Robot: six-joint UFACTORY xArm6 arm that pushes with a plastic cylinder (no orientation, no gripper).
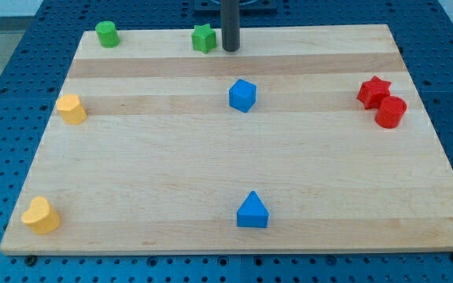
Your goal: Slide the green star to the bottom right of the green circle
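Note:
The green star lies near the board's top edge, a little left of centre. The green circle stands near the top left corner, well to the left of the star. My tip is down on the board just right of the green star, close beside it; I cannot tell if it touches.
A blue cube sits below the star near the centre. A blue triangle lies near the bottom. A red star and red cylinder sit at the right. Two yellow blocks, one and another, are at the left.

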